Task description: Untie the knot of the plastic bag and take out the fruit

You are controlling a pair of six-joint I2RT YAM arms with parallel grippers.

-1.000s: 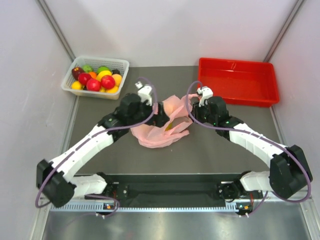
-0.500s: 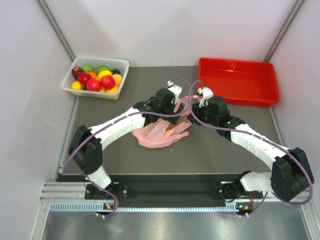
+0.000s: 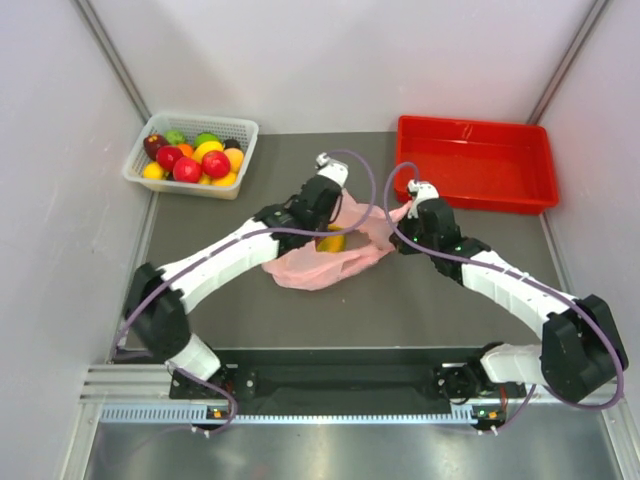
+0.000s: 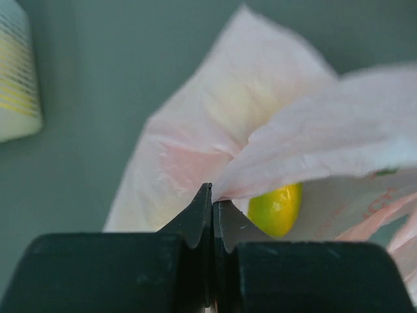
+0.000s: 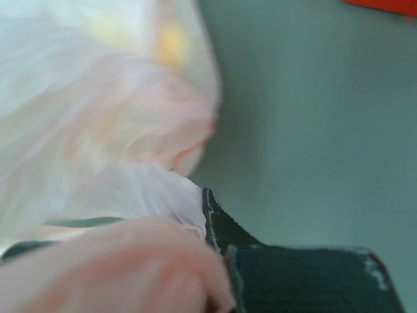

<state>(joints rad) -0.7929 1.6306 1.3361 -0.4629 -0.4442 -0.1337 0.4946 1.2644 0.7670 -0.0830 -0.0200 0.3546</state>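
Pinches bag [image 3: 318, 266] film with left gripper [image 4: 212, 212] and right gripper [image 5: 210, 218], both pressed together on it, mid-surface [image 3: 450, 295], yellow-green fruit [image 4: 276, 208] showing inside.

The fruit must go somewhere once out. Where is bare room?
The red tray is bare, as is table between bag and arm bases. Crowded: the full basket, and mid-table around the bag and arms.

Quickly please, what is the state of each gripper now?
Left gripper: jaws shut on the plastic bag.
Right gripper: shut on the plastic bag too.
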